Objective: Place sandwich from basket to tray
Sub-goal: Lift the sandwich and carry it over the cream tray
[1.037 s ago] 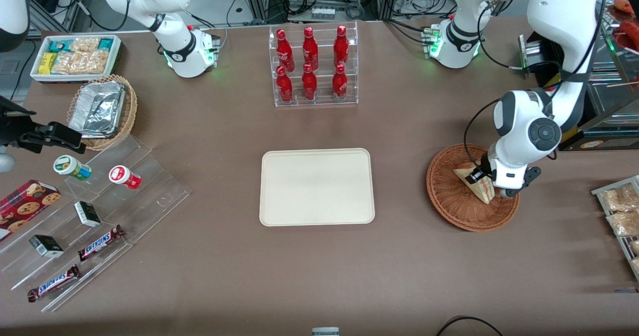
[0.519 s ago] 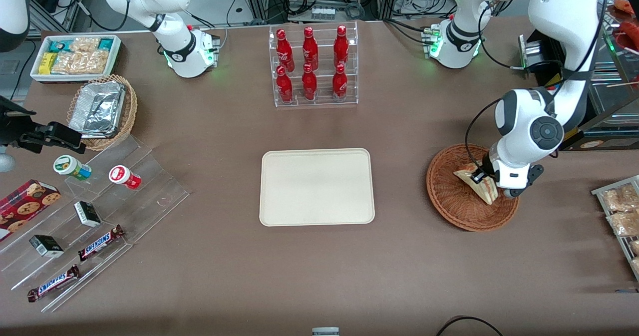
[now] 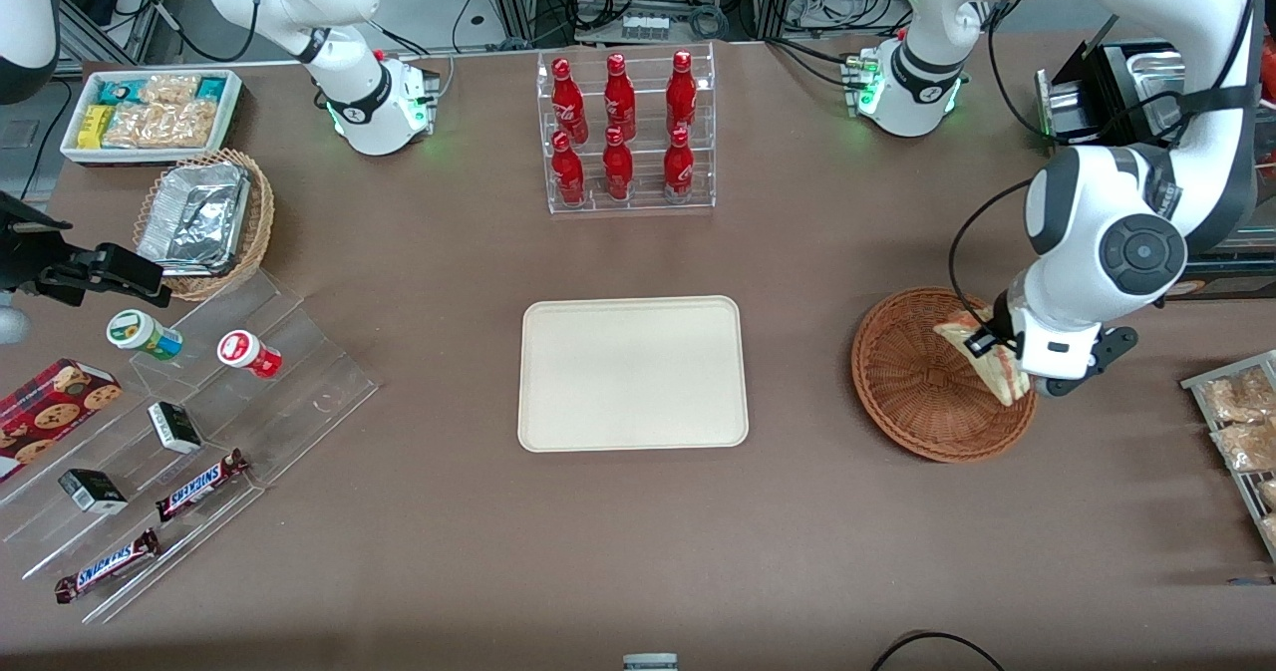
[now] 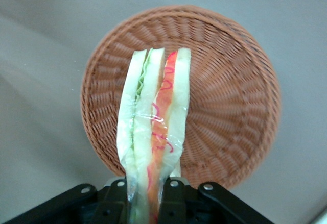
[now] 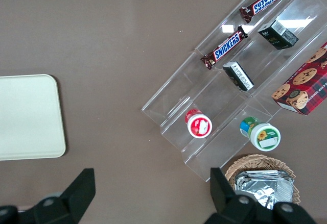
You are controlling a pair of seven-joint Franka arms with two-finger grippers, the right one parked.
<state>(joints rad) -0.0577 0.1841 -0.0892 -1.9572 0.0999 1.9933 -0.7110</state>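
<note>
Carry phase, by the look of things: pick-up done, placing not yet begun. At mid-surface, tray point(image 3: 632, 372), cream-white and low-rimmed, with nothing on it. Toward the working arm's end and well apart from the tray, basket point(image 3: 912, 392), round, shallow, reddish-brown wicker. Over the basket's edge on the working arm's side, jaws clenched on sandwich point(image 3: 997, 364), which seems to hang clear of the weave. Looks soft: three pale bread slices point(image 4: 153, 122), green filling in one seam, red in the other, clear film wrapped around. Next, probably: hold the pinch, travel sideways over bare surface to the tray, lower until the wedge touches, then release. Calls for gentle pressure, since bread crushes easily.
</note>
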